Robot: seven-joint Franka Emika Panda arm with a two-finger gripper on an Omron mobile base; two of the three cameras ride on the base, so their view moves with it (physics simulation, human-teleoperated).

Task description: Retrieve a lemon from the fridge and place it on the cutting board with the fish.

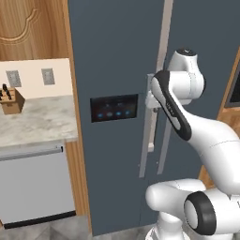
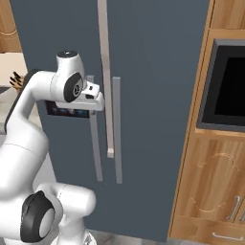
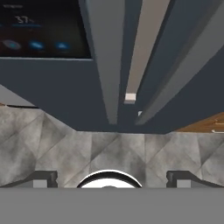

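Claw point(image 3: 112, 179) first: two dark fingertips point(image 3: 41, 178) sit wide apart at the bottom of the hand view, nothing between them, so it is released and empty. It hangs just in front of the fridge point(image 1: 117, 56), close to the door seam; whether it touches a handle I cannot tell. From the left base camera the hand point(image 1: 152, 96) meets the left door's handle point(image 1: 146, 140) about level with the black panel point(image 1: 114, 108).

Outward from there: three long grey vertical bars crowd the seam. From the right base camera the tallest middle handle point(image 2: 106, 76) runs out of the top of the view, with a shorter one point(image 2: 117, 129) on the right door. Both doors look shut. Grey tiled floor point(image 3: 57, 148) lies below.

Lemon: not visible; presumably behind the doors. Cutting board and fish not visible either.

Handling, as judgement: the handles are stiff, smooth bars, best pinched across the narrow width near mid-height and pulled in an arc; a smooth finish may let the fingers slide. The lemon should be light, firm and prone to roll, so grip across its middle.

Writing: the panel shows blue lights and pale digits, which read "37". No brand seen.

Further out: speckled surface point(image 1: 37, 122) with a knife block point(image 1: 11, 101), dishwasher point(image 1: 35, 187) under it; wall oven point(image 2: 228, 86) in wood cabinets on the other side.
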